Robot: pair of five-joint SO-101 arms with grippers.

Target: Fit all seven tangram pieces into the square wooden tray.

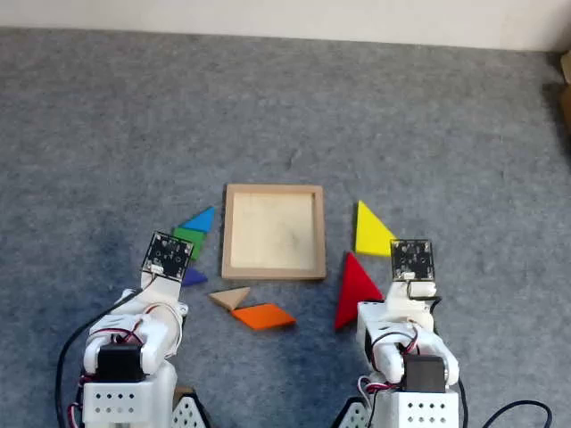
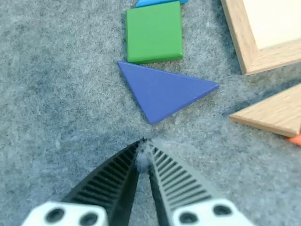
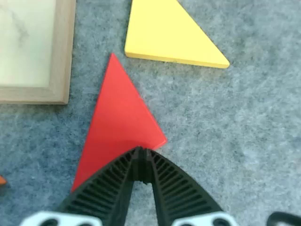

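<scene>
Edges of the thin, stiff, likely lightweight red triangle [image 3: 117, 117], lying just beneath the clenched, empty right gripper [image 3: 141, 154], are best pinched.

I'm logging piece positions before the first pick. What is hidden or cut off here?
High view: the left arm's wrist camera covers part of the green square and the dark blue triangle.
Left wrist view: the picture's edge cuts off the light blue piece and the orange piece.
Right wrist view: the right gripper hides part of the red triangle.
</scene>
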